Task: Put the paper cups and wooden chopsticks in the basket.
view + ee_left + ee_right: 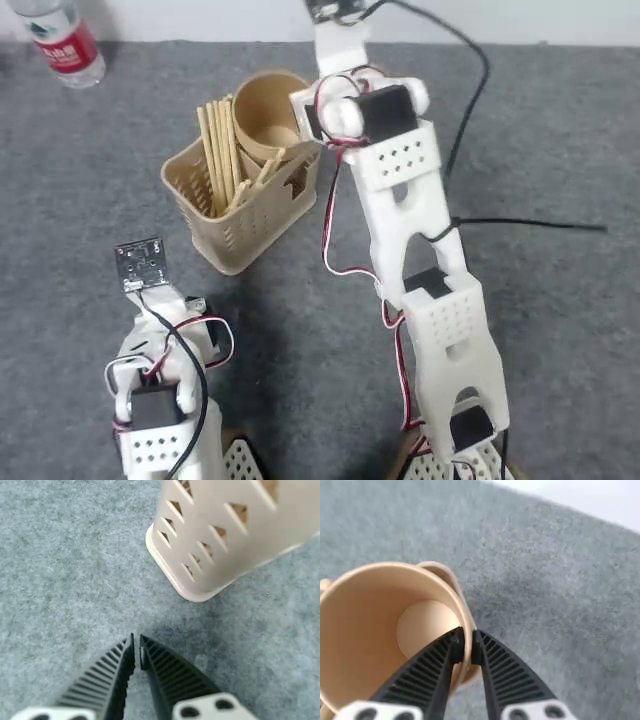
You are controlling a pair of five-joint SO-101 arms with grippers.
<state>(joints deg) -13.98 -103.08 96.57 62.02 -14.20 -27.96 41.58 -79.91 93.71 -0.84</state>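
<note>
A beige slotted basket (240, 235) stands on the grey carpet, with several wooden chopsticks (220, 150) upright in its left half. A tan paper cup (262, 115) sits mouth-up in the basket's far end. My right gripper (466, 632) is shut on the paper cup (365, 620), one finger inside the rim and one outside. Part of a second tan cup (442, 575) peeks out just behind it. My left gripper (136, 640) is shut with nothing in it, low over the carpet a short way from the basket's (210, 545) near corner.
A water bottle (65, 45) stands at the far left corner. A black cable (470, 90) trails over the carpet to the right of the right arm (420, 250). The left arm (160, 370) is folded at the front left. Bare carpet lies on both sides of the basket.
</note>
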